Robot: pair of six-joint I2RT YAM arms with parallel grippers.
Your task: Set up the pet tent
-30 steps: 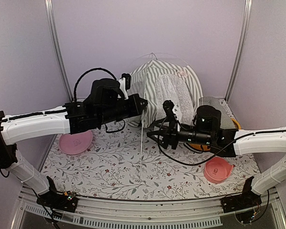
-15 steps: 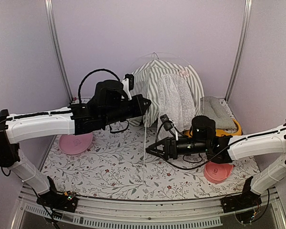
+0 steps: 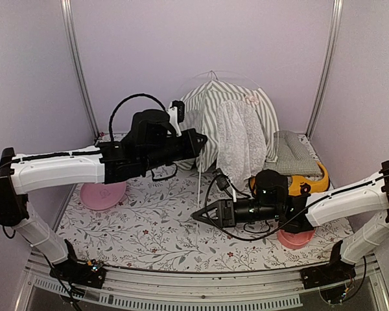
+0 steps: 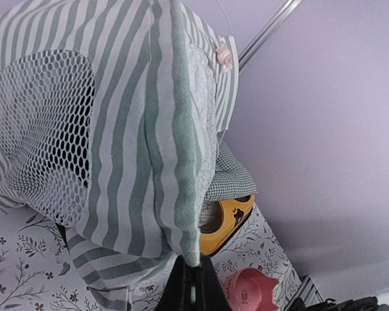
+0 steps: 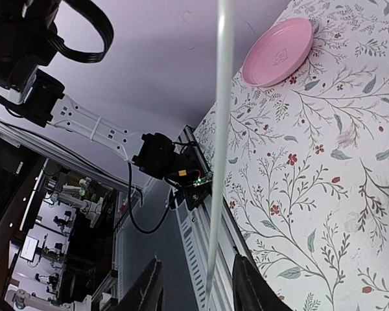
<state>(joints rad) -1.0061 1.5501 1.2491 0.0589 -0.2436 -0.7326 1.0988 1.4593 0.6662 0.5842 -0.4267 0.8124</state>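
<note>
The right gripper (image 3: 196, 214) has come lower and leftward; its half-open jaws straddle the thin white pole (image 3: 199, 184). The left gripper (image 4: 191, 285) pinches a seam of the pet tent (image 3: 211, 113), which stands at the back of the table (image 3: 149, 233). The cloth is probably light and floppy; better to grasp the springy pole.

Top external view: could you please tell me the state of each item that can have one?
pet tent: raised, its seam pinched
left pincer: shut on the pet tent
right pincer: open, straddling the white pole
white pole: near upright
lace curtain: hanging down
pink plate: flat, empty
</note>
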